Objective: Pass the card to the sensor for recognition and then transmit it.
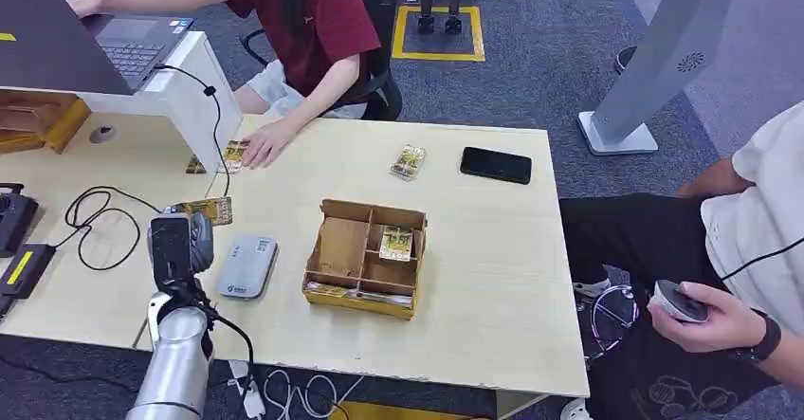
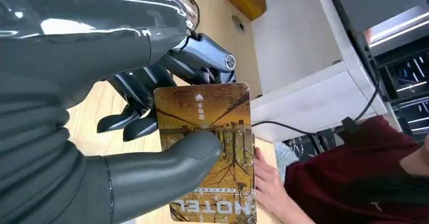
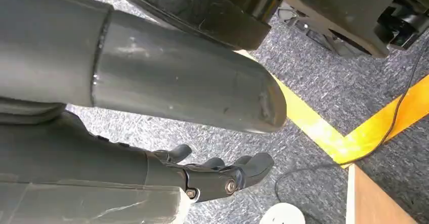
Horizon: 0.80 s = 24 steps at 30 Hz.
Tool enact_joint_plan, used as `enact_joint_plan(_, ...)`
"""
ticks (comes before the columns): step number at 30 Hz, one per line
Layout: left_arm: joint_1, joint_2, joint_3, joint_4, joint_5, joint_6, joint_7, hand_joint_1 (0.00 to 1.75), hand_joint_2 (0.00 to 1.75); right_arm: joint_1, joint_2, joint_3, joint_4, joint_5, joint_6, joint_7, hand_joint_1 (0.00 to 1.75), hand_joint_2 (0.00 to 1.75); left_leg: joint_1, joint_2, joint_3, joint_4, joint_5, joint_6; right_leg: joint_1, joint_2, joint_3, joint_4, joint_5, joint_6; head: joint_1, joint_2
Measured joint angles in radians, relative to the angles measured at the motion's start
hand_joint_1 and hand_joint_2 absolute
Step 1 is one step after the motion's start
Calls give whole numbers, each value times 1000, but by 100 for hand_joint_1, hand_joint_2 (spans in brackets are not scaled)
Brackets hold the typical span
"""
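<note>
golden-brown hotel card [image 2: 207,148], printed with autumn trees, sits pinched between the thumb and dark fingers of the left hand [image 2: 152,133]; in the head view that card [image 1: 210,210] pokes out above the hand at lower left of the frame, over the pale wooden worktop [image 1: 493,278]. just right of it lies the grey card sensor [image 1: 246,266], then a cardboard divider box [image 1: 365,259] holding another card. right hand [image 3: 212,176] hangs over grey carpet, fingers loosely apart, holding nothing.
</note>
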Motion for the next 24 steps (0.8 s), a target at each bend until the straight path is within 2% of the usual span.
enact_joint_plan(18, 0, 0, 0, -14, -1, 39, -35, 175, 175, 0, 2, 1, 0, 0, 0, 0, 0, 0, 0, 0, 0, 0, 0, 0, 0, 0, -1, 0, 0, 0, 0, 0)
enact_joint_plan(19, 0, 0, 0, -15, 2, 50, -54, 175, 175, 0, 2, 3, 0, 0, 2, 0, 0, 0, 0, 0, 0, 0, 0, 0, 0, 0, -1, 0, 0, 0, 0, 0)
enact_joint_plan(22, -6, -2, 0, -15, -73, 142, -130, 175, 175, 0, 2, 22, 0, 0, 16, -4, 0, 0, 0, 0, 0, 0, 0, 0, 0, 0, -1, 0, 0, 0, 0, 0)
enact_joint_plan(24, -19, -4, 0, -12, -128, 180, -135, 175, 175, -2, 3, 32, 0, 0, 16, -10, 0, 0, 0, 0, 0, 0, 0, 0, 0, 0, -1, 0, 0, 0, 0, 0)
